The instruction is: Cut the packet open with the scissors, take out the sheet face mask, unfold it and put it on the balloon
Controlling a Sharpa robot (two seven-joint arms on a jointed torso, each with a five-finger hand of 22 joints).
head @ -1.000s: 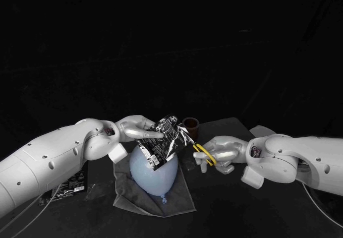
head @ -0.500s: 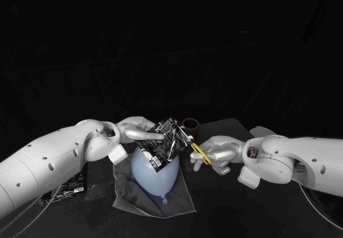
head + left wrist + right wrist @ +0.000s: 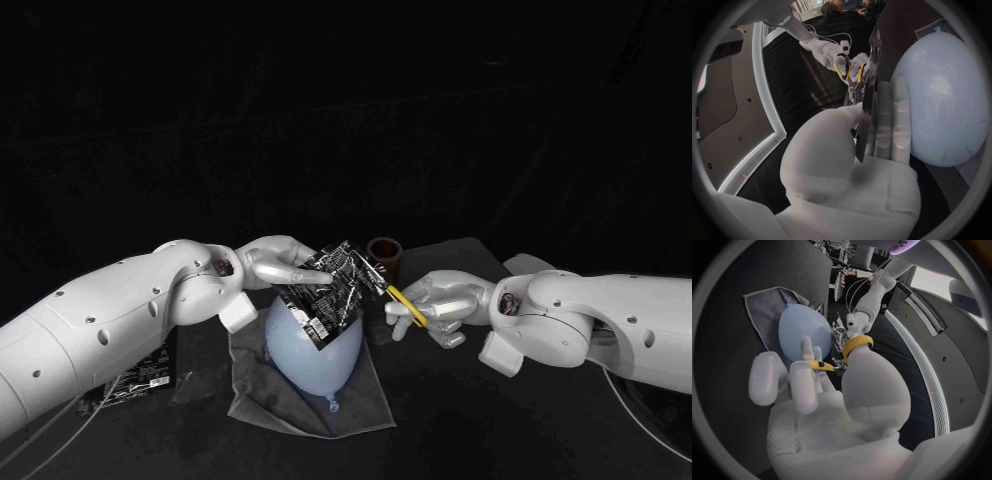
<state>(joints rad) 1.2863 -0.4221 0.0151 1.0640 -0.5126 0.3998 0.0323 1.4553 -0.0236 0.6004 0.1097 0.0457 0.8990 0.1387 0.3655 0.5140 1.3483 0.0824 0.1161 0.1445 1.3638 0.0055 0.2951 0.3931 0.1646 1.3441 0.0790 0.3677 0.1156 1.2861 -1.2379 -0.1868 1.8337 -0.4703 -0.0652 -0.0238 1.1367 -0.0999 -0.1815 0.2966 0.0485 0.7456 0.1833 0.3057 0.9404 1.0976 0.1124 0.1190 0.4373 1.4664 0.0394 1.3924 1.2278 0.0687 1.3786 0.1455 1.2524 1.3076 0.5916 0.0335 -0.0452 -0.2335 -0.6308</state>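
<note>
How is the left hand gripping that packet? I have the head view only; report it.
Observer: In the left wrist view the packet shows edge-on. The left hand pinches it, thumb on one face, flat fingers on the face toward the balloon.
Operator: Now report the scissors grip.
Observer: In the right wrist view the right hand has its thumb through one yellow loop of the scissors; the other yellow handle lies across its fingers.
</note>
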